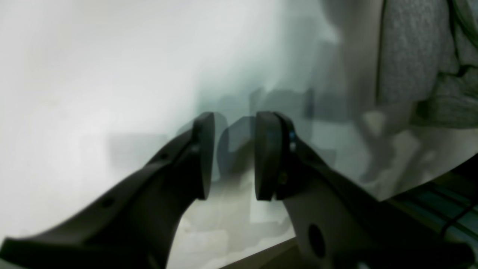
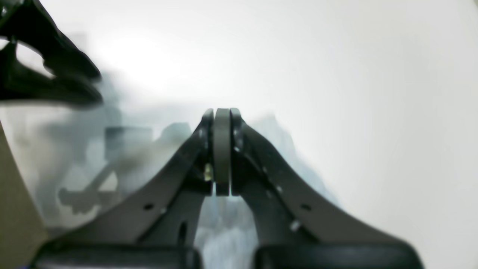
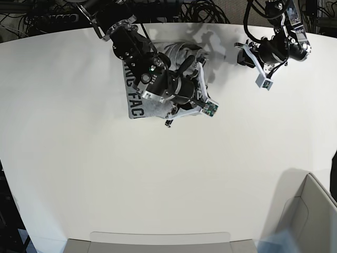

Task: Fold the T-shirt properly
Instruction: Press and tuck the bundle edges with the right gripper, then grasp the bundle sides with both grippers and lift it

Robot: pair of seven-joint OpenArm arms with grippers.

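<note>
The grey T-shirt (image 3: 135, 101) lies bunched at the back middle of the white table (image 3: 79, 158), with black lettering showing on its left part. A grey knit edge of it shows at the top right of the left wrist view (image 1: 414, 56). My right gripper (image 2: 222, 149) has its jaws pressed together, with no cloth seen hanging from them. Its arm (image 3: 163, 84) hangs over the shirt and hides much of it. My left gripper (image 1: 234, 155) is open and empty over bare table. Its arm (image 3: 271, 52) is at the back right, apart from the shirt.
A cardboard box (image 3: 310, 211) stands at the front right corner. Cables (image 3: 200, 10) run behind the table's back edge. The table edge (image 1: 429, 179) shows close by in the left wrist view. The left arm (image 2: 48, 67) shows at the top left of the right wrist view.
</note>
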